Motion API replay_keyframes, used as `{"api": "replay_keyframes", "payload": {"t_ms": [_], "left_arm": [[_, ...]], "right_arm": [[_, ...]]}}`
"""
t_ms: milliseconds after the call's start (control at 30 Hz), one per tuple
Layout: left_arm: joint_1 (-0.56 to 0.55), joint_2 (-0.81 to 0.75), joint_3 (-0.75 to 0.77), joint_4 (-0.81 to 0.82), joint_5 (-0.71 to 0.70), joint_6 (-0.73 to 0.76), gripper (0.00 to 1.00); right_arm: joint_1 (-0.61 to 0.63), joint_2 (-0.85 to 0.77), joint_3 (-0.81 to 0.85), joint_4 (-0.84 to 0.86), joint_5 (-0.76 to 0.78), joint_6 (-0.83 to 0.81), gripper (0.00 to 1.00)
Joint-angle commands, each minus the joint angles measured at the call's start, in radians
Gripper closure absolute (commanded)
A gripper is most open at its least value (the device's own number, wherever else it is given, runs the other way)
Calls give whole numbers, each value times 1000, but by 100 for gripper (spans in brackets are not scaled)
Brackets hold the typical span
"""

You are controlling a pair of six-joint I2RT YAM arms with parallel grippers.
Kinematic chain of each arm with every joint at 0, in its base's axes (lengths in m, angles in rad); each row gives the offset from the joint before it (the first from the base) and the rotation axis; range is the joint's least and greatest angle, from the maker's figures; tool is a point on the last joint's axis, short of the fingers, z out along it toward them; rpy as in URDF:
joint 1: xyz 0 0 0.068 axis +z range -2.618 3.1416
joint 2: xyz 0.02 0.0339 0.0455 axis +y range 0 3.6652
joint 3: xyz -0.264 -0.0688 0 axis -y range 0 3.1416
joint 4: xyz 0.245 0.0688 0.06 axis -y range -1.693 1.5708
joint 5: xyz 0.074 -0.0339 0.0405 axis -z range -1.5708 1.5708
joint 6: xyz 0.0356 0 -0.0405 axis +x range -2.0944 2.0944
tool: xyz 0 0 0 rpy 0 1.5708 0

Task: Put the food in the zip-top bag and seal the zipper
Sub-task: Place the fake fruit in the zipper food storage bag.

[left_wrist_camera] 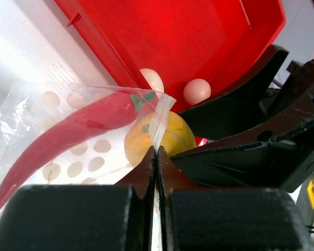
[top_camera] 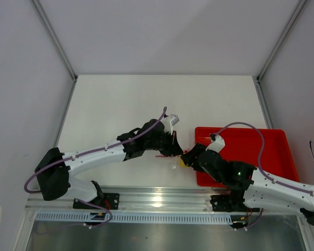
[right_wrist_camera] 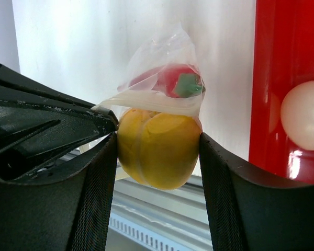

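Observation:
The clear zip-top bag [left_wrist_camera: 52,112] hangs between my grippers just left of the red tray, with a red chili pepper [left_wrist_camera: 78,125] inside. My left gripper [left_wrist_camera: 156,151] is shut on a strip of the bag's edge. My right gripper [right_wrist_camera: 158,137] is shut on the yellow-orange ball [right_wrist_camera: 158,149], pressed up against the bag's mouth [right_wrist_camera: 152,102]. I cannot tell how far in the ball is. Two whitish eggs [left_wrist_camera: 153,79] [left_wrist_camera: 197,91] lie in the tray. I cannot make out the zipper's red strip. From above, both grippers [top_camera: 174,145] [top_camera: 184,159] meet at the tray's left edge.
The red tray [top_camera: 272,151] sits at the right front of the white table [top_camera: 120,104], its left wall right beside the bag. The metal rail [top_camera: 157,198] runs along the near edge below the grippers. Grey walls close in the back and sides.

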Motion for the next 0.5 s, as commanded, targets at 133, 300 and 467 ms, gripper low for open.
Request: {"api": "replay_keyframes", "payload": {"t_ms": [133,300,467], "left_arm": [[-29,-64,-96,130,127,-146,99],[-37,-104,-135,137,87,-169,99],[-41,-124,-182,188,76,-195,99]], "right_arm": [[-14,62,84,92,77,290,89],[-14,54,63,73,100,417,88],[-14,-10,0,121,148,496,88]]}}
